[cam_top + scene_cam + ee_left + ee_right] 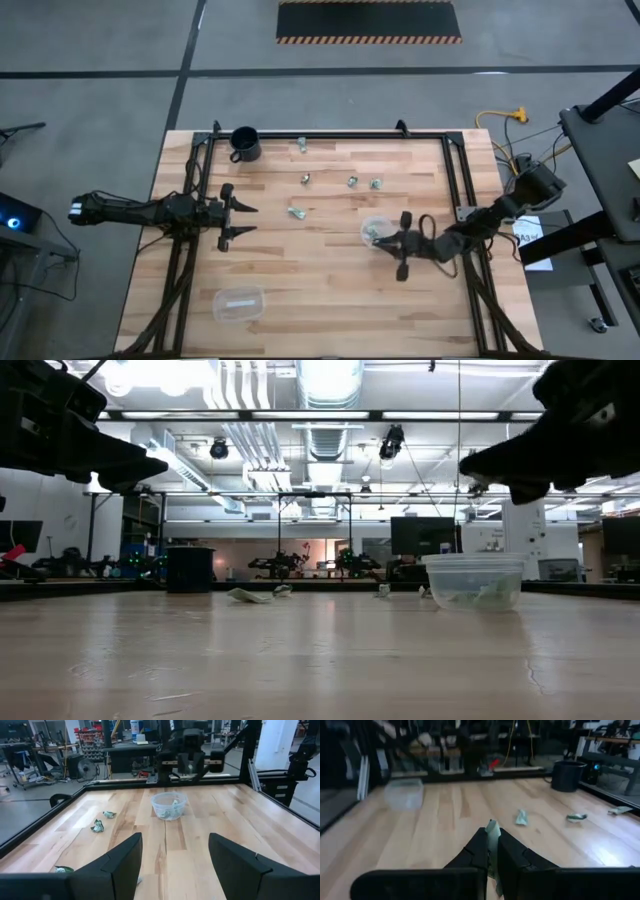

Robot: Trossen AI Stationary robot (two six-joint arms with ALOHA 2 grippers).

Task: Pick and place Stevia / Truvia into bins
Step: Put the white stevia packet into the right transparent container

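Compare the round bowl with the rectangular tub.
The bowl is round; the tub is rounded-rectangular. The bowl holds green-and-white packets; the tub holds none that I can make out. The bowl sits by the right hand, which pinches a packet; the tub sits apart near the table's front edge. Both are clear plastic.

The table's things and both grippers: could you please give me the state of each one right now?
Left gripper: open, empty, above the table.
Right gripper: shut on a packet, beside the round bin.
Round bin: upright, packets inside.
Tub: upright; I cannot tell what it holds.
Loose packets: five lying on the table, outside the bins.
Mug: upright at the far edge.
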